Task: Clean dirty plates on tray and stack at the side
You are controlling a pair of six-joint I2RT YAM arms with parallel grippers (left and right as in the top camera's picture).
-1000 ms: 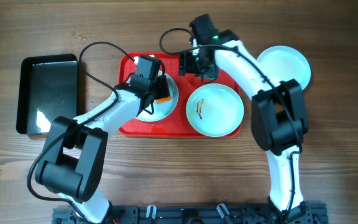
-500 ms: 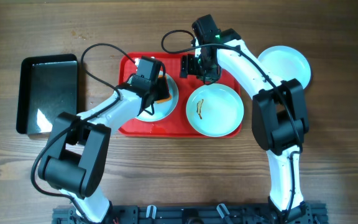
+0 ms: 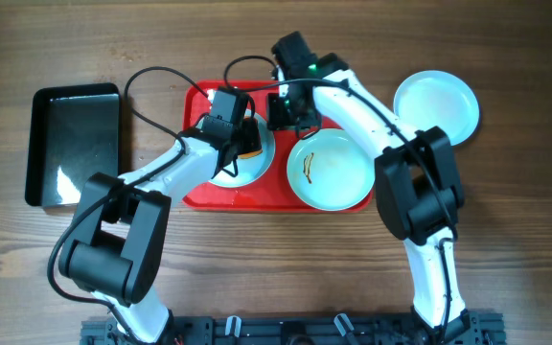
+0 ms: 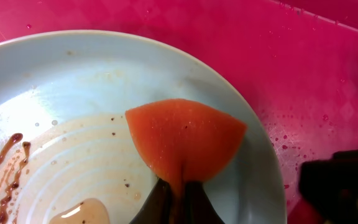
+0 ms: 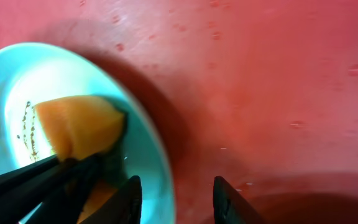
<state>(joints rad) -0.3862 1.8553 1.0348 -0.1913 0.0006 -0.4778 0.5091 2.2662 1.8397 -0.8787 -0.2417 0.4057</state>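
On the red tray lie two plates. The left plate carries brown sauce streaks and a wet smear. My left gripper is shut on an orange sponge that rests on this plate. My right gripper is open at the same plate's right rim: one finger over the plate, the other over the tray. The second plate has a dark and yellowish smear left of its middle. A third plate lies on the table right of the tray, clean-looking.
A glossy black tray sits on the table to the left of the red one. Water drops dot the red tray. Both arms meet over the tray's back left part, cables looping above it.
My left gripper has shut on the sponge over the left plate. The right gripper has moved left from the tray's back middle to that plate's rim, its jaws narrower than before.
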